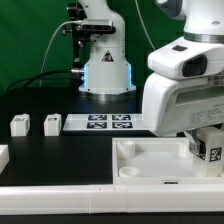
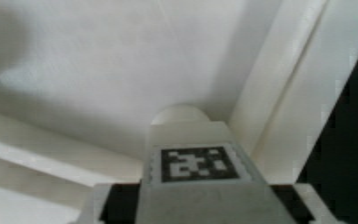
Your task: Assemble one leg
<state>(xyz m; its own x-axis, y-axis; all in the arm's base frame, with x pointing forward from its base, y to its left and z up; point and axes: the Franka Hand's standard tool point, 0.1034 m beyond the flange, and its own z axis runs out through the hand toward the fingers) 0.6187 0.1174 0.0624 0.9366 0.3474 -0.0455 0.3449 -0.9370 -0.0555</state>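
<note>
**One leg held over the tray, two more waiting on the tabletop**

Two loose legs are seen standing on the black tabletop [image 1: 60, 150] at the exterior view's left: one leg [image 1: 19, 125] nearest the edge and a second leg [image 1: 51, 123] just beside it, apart from each other. Next to them the marker board [image 1: 98, 123] lies flat, with its two rows of tags turned upward. Behind it the arm's white base [image 1: 106, 62] stands before a green backdrop [image 1: 30, 40].

Further right, the large white tray piece [image 1: 150, 160] rests on the tabletop, with a round socket [image 1: 126, 171] at its near corner. At the far right, the hand [image 1: 207, 150] is lowered over the tray and is closed on the held leg [image 1: 213, 152]. The long axis of this leg looks roughly upright, and its tagged face is turned toward the camera. In the wrist view the same leg [image 2: 195, 150] is seen gripped between the fingers [image 2: 114, 203], its free end pointing down at the tray's white inner floor [image 2: 105, 80]; contact with the tray cannot be told.
</note>
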